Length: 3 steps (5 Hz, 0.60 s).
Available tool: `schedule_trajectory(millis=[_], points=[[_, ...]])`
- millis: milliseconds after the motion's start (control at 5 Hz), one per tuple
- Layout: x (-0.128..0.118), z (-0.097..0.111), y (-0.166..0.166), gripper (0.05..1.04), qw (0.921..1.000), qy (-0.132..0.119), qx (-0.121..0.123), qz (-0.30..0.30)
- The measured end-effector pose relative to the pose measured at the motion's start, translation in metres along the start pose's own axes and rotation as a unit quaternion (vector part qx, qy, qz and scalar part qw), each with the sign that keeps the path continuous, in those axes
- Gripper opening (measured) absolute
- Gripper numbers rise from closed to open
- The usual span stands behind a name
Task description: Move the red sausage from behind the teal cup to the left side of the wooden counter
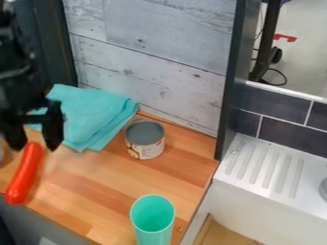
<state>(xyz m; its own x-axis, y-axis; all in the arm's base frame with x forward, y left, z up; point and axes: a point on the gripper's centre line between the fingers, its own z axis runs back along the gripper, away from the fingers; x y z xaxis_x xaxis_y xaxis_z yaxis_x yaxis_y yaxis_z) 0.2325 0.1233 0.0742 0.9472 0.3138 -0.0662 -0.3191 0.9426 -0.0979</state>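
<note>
At end effector (35, 139): apparent sausage (26, 173); towel (89, 115) beside can (146, 142).

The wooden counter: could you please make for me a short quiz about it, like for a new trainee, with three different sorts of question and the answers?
1. Which is nearest to the gripper?
A) the turquoise cup
B) the red sausage-shaped thing
C) the can

2. True or false: the can stands upright beside the cloth.

3. Fill in: the cup's open end faces ____.

Key: 1 B; 2 true; 3 up.
</note>
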Motion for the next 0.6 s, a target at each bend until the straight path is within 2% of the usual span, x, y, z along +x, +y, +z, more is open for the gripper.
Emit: schedule_trajectory(millis=[200, 400, 600], points=[[-0.009, 0.025, -0.043, 1.001, 0.9906, 0.058, 0.039, -0.118], [-0.016, 0.028, -0.075, 1.001, 0.9766, 0.071, 0.048, -0.197], [-0.024, 0.022, -0.088, 1.001, 0.9689, 0.073, 0.031, -0.235]])
